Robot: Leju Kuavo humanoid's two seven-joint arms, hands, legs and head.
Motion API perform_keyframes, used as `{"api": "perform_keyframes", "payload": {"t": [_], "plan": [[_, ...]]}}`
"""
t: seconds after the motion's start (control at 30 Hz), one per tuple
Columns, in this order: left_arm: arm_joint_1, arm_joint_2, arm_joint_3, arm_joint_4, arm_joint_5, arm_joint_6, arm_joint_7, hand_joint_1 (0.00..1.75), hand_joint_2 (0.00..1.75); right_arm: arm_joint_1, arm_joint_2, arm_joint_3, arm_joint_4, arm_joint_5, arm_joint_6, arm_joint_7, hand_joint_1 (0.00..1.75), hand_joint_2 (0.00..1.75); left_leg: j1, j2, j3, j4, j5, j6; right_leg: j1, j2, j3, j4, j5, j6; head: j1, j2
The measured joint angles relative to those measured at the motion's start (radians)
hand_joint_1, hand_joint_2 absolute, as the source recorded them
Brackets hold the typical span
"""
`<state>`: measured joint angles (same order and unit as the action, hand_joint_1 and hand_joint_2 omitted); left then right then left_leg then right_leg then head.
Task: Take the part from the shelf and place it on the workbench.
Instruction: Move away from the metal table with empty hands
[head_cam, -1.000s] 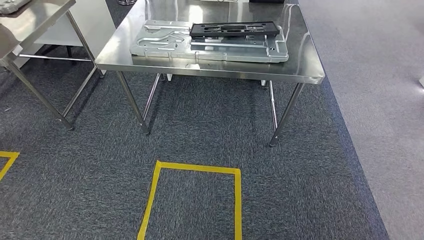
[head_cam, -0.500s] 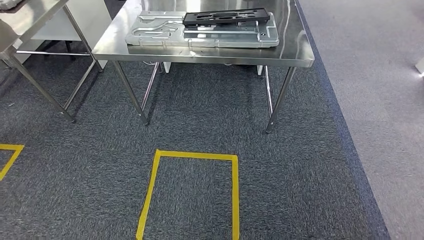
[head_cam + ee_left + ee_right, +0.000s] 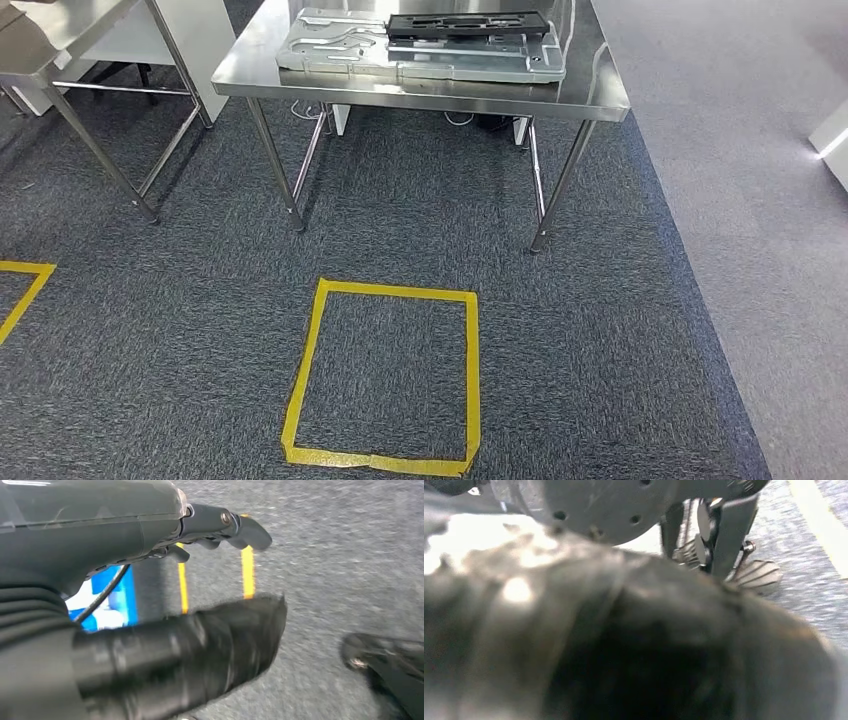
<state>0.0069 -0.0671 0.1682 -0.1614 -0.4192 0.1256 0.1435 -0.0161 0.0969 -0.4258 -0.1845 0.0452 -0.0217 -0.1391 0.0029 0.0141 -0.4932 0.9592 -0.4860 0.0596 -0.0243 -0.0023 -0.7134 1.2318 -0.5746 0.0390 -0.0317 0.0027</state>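
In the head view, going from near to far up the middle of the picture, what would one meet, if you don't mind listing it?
Yellow tape square on the carpet → steel table → silver metal plate → black part lying on the plate.

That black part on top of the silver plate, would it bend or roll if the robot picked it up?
The black part is flat, long and full of cut-outs, so it probably stays stiff and won't roll. Being thin and holey, it is likely light for its size. It lies on the smooth metal plate, so a push might make it slide.
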Motion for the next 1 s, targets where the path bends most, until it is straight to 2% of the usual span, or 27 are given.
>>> {"api": "perform_keyframes", "payload": {"t": [0.03,0.07,0.1,0.13,0.17,0.2,0.23,0.27,0.3,0.37,0.4,0.43,0.5,0.53,0.57,0.6,0.63,0.67,0.73,0.77,0.8,0.87,0.9,0.93,1.0], "plan": [[0.001,0.0,0.001,0.0,0.0,0.0,0.0,0.0,0.0,0.001,0.0,0.0,0.0,0.0,0.0,0.0,0.0,0.0,-0.004,0.001,-0.016,0.002,0.012,0.001,0.001,0.0,-0.005,0.054,-0.018,0.0,0.0,0.0],[0.002,0.0,0.001,0.0,0.0,0.0,0.0,0.0,0.0,0.001,0.0,0.0,0.0,0.0,0.0,0.0,0.0,0.0,-0.008,0.002,-0.034,0.004,0.024,0.001,0.002,0.0,0.005,0.08,-0.011,-0.001,0.0,0.0],[0.002,0.0,0.002,0.0,0.0,0.0,0.0,0.0,0.0,0.002,0.0,0.0,0.0,0.001,0.0,0.0,0.0,0.0,-0.012,0.002,-0.051,0.008,0.035,0.001,0.004,0.0,0.033,0.07,0.013,-0.006,0.0,0.0],[0.002,0.0,0.003,0.0,0.0,0.0,0.0,0.0,0.0,0.002,0.0,0.001,0.0,0.002,-0.003,-0.001,0.0,0.0,-0.016,0.002,-0.069,0.012,0.047,0.001,0.007,0.0,0.079,0.027,0.039,-0.013,0.0,0.0],[0.001,-0.002,0.004,0.0,0.0,0.0,0.0,0.0,0.0,0.0,-0.001,0.001,0.0,0.004,-0.012,-0.005,0.0,0.0,-0.018,0.002,-0.085,0.018,0.056,-0.001,0.013,0.0,0.143,-0.046,0.051,-0.024,0.0,0.0],[0.001,-0.004,0.005,0.0,0.0,0.001,0.001,0.0,0.0,-0.001,-0.002,0.001,0.0,0.009,-0.027,-0.012,0.0,0.0,-0.021,0.002,-0.097,0.024,0.063,-0.003,0.019,-0.001,0.208,-0.131,0.047,-0.035,0.0,0.0],[0.001,-0.006,0.006,0.0,0.001,0.002,0.001,0.0,0.0,-0.002,-0.002,0.003,-0.001,0.015,-0.051,-0.02,0.0,0.0,-0.023,0.003,-0.105,0.03,0.071,-0.005,0.024,-0.002,0.257,-0.199,0.035,-0.043,0.0,0.0],[0.001,-0.008,0.007,0.0,0.001,0.004,0.002,0.0,0.0,-0.003,-0.003,0.005,-0.001,0.02,-0.078,-0.029,0.0,0.0,-0.023,0.004,-0.11,0.033,0.078,-0.01,0.029,-0.003,0.286,-0.245,0.023,-0.05,0.001,0.0],[0.003,-0.008,0.008,0.0,0.002,0.006,0.003,0.0,0.0,-0.004,-0.003,0.008,-0.001,0.024,-0.099,-0.035,0.0,0.0,-0.023,0.005,-0.113,0.034,0.085,-0.014,0.032,-0.005,0.293,-0.265,0.02,-0.054,0.001,0.0],[0.003,-0.008,0.008,0.0,0.0,0.008,0.002,0.0,0.0,-0.004,0.0,0.011,0.0,0.025,-0.11,-0.038,0.0,0.0,-0.021,0.003,-0.12,0.039,0.087,-0.027,0.028,-0.008,0.281,-0.271,0.037,-0.065,0.002,0.0],[0.004,-0.008,0.008,0.0,-0.001,0.008,0.001,0.0,0.0,-0.004,0.001,0.011,0.001,0.024,-0.096,-0.035,0.0,0.0,-0.02,-0.001,-0.129,0.057,0.062,-0.034,0.025,-0.01,0.272,-0.274,0.048,-0.072,0.002,0.0],[0.004,-0.008,0.008,0.0,-0.002,0.007,0.0,0.0,0.0,-0.004,0.001,0.011,0.001,0.02,-0.076,-0.03,0.0,0.0,-0.017,-0.005,-0.142,0.094,0.021,-0.041,0.021,-0.012,0.261,-0.277,0.06,-0.078,0.002,0.0],[0.005,-0.007,0.009,0.0,-0.003,-0.001,-0.004,0.0,0.0,-0.003,0.0,0.011,0.001,0.012,-0.027,-0.021,0.0,0.0,-0.007,-0.008,-0.175,0.214,-0.079,-0.055,0.02,-0.012,0.235,-0.276,0.077,-0.082,0.001,0.0],[0.005,-0.007,0.01,0.0,-0.002,-0.008,-0.009,0.0,0.0,-0.001,0.0,0.011,0.001,0.006,-0.003,-0.018,0.0,0.0,-0.001,-0.008,-0.187,0.275,-0.103,-0.061,0.019,-0.013,0.222,-0.274,0.085,-0.08,0.001,0.0],[0.006,-0.007,0.01,0.0,-0.002,-0.014,-0.014,0.0,0.0,0.002,0.0,0.011,0.001,0.002,0.02,-0.016,0.0,0.0,0.004,-0.008,-0.188,0.316,-0.103,-0.067,0.017,-0.013,0.208,-0.27,0.092,-0.076,0.001,0.0],[0.008,-0.007,0.011,0.0,-0.002,-0.02,-0.019,0.0,0.0,0.004,0.0,0.011,0.001,-0.002,0.039,-0.016,0.0,0.0,0.008,-0.008,-0.174,0.325,-0.084,-0.071,0.015,-0.01,0.195,-0.265,0.098,-0.071,0.001,0.0],[0.009,-0.007,0.012,0.0,-0.001,-0.024,-0.022,0.0,0.0,0.006,0.0,0.011,0.002,-0.005,0.055,-0.015,0.0,0.0,0.012,-0.01,-0.142,0.295,-0.056,-0.075,0.012,-0.007,0.183,-0.258,0.102,-0.066,0.001,0.0],[0.009,-0.007,0.013,0.0,-0.001,-0.026,-0.024,0.0,0.0,0.006,0.0,0.01,0.002,-0.007,0.066,-0.015,0.0,0.0,0.016,-0.018,-0.093,0.232,-0.033,-0.076,0.009,-0.002,0.174,-0.251,0.106,-0.06,0.001,0.0],[0.011,-0.006,0.014,0.0,-0.002,-0.029,-0.027,0.0,0.0,0.003,0.001,0.01,0.002,-0.011,0.078,-0.016,0.0,0.0,0.019,-0.052,0.007,0.087,-0.028,-0.072,0.006,0.009,0.156,-0.236,0.113,-0.048,0.001,0.0],[0.012,-0.006,0.015,0.0,-0.002,-0.03,-0.027,0.0,0.0,0.001,0.001,0.009,0.002,-0.011,0.079,-0.017,0.0,0.0,0.019,-0.064,0.034,0.039,-0.037,-0.069,0.006,0.015,0.15,-0.23,0.117,-0.041,0.001,0.0],[0.012,-0.006,0.015,0.0,-0.003,-0.03,-0.027,0.0,0.0,0.0,0.001,0.009,0.002,-0.01,0.077,-0.017,0.0,0.0,0.017,-0.067,0.043,0.018,-0.046,-0.064,0.007,0.022,0.143,-0.227,0.122,-0.033,0.001,0.0],[0.011,-0.006,0.015,0.0,-0.007,-0.028,-0.027,0.0,0.0,0.001,0.0,0.008,0.002,-0.006,0.068,-0.017,0.0,0.0,0.016,-0.05,0.037,0.01,-0.047,-0.051,0.006,0.033,0.136,-0.224,0.13,-0.018,0.002,0.0],[0.01,-0.007,0.015,0.0,-0.012,-0.025,-0.026,0.0,0.0,0.001,-0.002,0.008,0.002,-0.004,0.062,-0.017,0.0,0.0,0.017,-0.04,0.035,0.008,-0.043,-0.043,0.005,0.031,0.13,-0.212,0.122,-0.014,0.002,0.0],[0.01,-0.007,0.015,0.0,-0.016,-0.021,-0.025,0.0,0.0,0.002,-0.004,0.007,0.002,-0.003,0.056,-0.016,0.0,0.0,0.017,-0.03,0.034,0.005,-0.04,-0.033,0.003,0.027,0.117,-0.184,0.103,-0.01,0.002,0.0],[0.01,-0.011,0.014,0.0,-0.024,-0.012,-0.021,0.0,0.0,0.003,-0.009,0.007,0.002,0.006,0.031,-0.011,0.0,0.0,0.014,-0.007,0.031,0.004,-0.036,-0.022,0.002,0.013,0.066,-0.069,0.034,-0.006,0.002,0.0]]}}
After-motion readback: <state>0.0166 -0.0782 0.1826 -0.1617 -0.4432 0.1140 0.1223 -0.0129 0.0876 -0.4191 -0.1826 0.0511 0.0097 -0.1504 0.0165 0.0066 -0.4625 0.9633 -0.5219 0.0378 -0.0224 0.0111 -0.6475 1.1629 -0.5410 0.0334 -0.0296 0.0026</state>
